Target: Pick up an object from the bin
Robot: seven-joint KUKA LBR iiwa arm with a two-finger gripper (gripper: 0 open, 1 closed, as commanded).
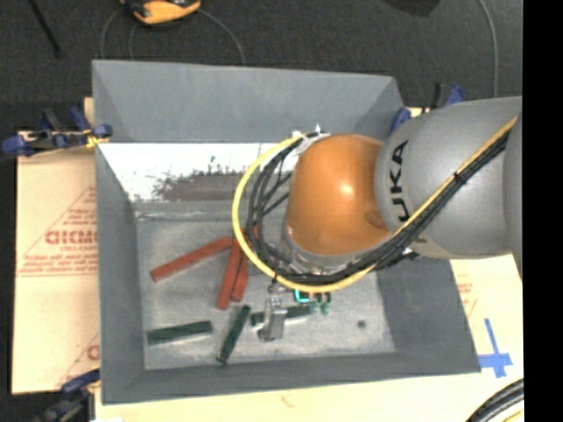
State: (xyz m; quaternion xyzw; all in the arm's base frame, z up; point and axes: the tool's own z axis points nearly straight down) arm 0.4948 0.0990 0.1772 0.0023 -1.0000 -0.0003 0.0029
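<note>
Where the gripper [274, 317] hangs in the bin [116, 236], dark green stick [232, 334] just beside it, jaws' state cannot be told.

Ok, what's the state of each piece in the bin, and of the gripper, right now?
Long red stick: lying flat, slanted, untouched.
Short red sticks: lying side by side, by the long one's right end.
Left green stick: lying flat, apart from the rest.
Middle green stick: lying flat, slanted, just left of the gripper.
Gripper: low in the bin, a third green stick at its jaws.
</note>
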